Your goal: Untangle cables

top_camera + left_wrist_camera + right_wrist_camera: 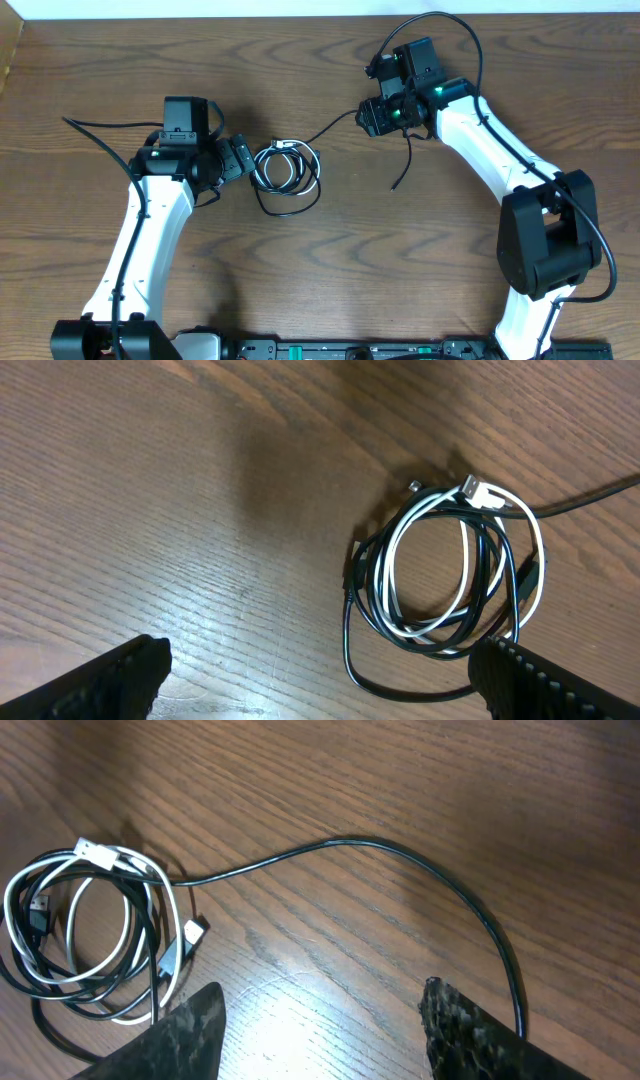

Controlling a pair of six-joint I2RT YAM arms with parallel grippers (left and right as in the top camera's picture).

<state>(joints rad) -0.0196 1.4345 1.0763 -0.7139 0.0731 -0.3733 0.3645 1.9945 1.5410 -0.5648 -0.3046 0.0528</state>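
Cables (287,167) coiled together mid-bench (300,60)
The black cable (340,842) and white cable (478,490) lie looped at overhead centre, the black tail running upper right. The left fingers (90,680) gape wide and the right fingers (180,1040) stand apart, both empty.

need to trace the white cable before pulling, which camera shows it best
Left wrist: the white cable loop sits fully in frame, right of centre. Right wrist shows it crowded against the left edge; overhead shows it tiny.
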